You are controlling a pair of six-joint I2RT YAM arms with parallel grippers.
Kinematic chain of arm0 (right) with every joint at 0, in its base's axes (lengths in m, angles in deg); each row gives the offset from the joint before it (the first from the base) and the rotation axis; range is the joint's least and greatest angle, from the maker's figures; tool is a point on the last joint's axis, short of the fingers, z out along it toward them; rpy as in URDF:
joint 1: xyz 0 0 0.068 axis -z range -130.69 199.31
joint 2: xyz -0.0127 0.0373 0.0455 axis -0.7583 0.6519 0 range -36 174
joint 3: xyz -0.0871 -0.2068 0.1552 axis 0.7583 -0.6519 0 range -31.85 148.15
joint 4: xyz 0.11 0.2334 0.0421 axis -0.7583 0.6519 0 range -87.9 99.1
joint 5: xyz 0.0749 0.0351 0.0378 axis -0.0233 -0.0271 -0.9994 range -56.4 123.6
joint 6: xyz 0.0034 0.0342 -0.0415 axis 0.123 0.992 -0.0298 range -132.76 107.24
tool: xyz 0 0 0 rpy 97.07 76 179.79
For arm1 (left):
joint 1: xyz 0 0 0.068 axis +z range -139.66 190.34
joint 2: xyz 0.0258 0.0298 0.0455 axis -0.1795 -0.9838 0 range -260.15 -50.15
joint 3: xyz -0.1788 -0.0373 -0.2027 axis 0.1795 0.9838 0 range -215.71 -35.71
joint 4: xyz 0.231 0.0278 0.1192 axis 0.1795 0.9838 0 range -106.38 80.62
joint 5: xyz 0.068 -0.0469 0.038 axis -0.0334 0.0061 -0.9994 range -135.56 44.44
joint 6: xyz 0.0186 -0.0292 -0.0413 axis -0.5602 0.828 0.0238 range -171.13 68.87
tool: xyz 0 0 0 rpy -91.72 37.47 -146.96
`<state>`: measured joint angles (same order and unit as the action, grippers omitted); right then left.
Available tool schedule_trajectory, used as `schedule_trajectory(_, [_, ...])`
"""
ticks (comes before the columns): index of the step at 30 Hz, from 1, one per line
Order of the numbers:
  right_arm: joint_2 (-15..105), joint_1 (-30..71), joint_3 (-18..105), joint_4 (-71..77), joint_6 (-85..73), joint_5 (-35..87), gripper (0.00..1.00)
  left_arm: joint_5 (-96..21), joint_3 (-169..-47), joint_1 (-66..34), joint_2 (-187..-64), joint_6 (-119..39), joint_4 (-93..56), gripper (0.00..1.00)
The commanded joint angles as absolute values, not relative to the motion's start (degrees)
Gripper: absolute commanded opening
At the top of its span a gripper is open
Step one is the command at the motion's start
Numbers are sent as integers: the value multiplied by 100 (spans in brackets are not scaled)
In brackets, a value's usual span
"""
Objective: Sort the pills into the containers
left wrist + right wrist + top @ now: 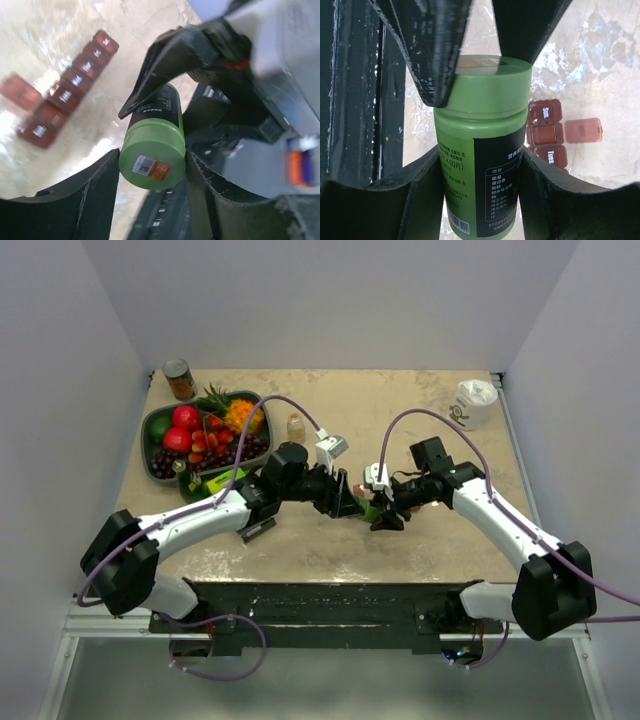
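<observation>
A green pill bottle (pixel 462 145) with a black label hangs above the table between both arms. My right gripper (pixel 481 160) is shut on its body. My left gripper (pixel 152 161) is shut on its green cap (pixel 152 150), with a finger pressed to each side. In the top view the two grippers meet at the bottle (pixel 371 510), mid-table. The containers (pixel 70 90), a dark red-brown strip of day-marked compartments, lie on the table below. One lid (pixel 583 130) stands flipped open beside the strip (pixel 546 134). No loose pills show.
A dark oval fruit tray (pixel 152 430) sits at the back left, with a tin can (pixel 180 379) behind it. A small clear bottle (pixel 296 428) stands near the tray, and a white cup (pixel 474 403) sits at the back right.
</observation>
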<state>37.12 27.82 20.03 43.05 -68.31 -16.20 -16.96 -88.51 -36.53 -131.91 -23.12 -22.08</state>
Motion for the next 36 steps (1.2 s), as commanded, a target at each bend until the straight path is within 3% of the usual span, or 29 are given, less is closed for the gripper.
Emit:
schedule_trajectory(1, [3686, 2708, 2220, 3981, -6928, -1817, 0, -1268, -8881, -3773, -13155, 807, -3140, 36])
schedule_trajectory(3, [3668, 2708, 2211, 3972, -6919, -1808, 0, -1243, -8783, -3756, -13023, 951, -3456, 51])
schedule_trajectory(4, [3660, 2716, 2211, 3981, -6928, -1808, 0, -1216, -8827, -3730, -13005, 925, -3414, 66])
schedule_trajectory(7, [3677, 2716, 2211, 3972, -6919, -1808, 0, -1102, -8985, -3642, -12891, 593, -3177, 76])
schedule_trajectory(13, [3695, 2708, 2220, 3981, -6919, -1825, 0, -865, -9143, -3308, -12425, -767, -2097, 84])
schedule_trajectory(17, [3730, 2716, 2229, 3990, -6919, -1825, 0, -839, -9433, -3194, -12232, -2061, -710, 84])
schedule_trajectory(23, [3730, 2716, 2229, 3990, -6919, -1843, 0, -539, -9469, -3193, -12205, -3450, 65, 84])
schedule_trajectory(31, [3730, 2716, 2229, 4025, -6954, -1852, 0, -1277, -9347, -3185, -11872, -4918, 59, 85])
schedule_trajectory(36, [3712, 2708, 2238, 4051, -6989, -1896, 0, -1401, -8662, -3193, -10932, -5938, -1354, 85])
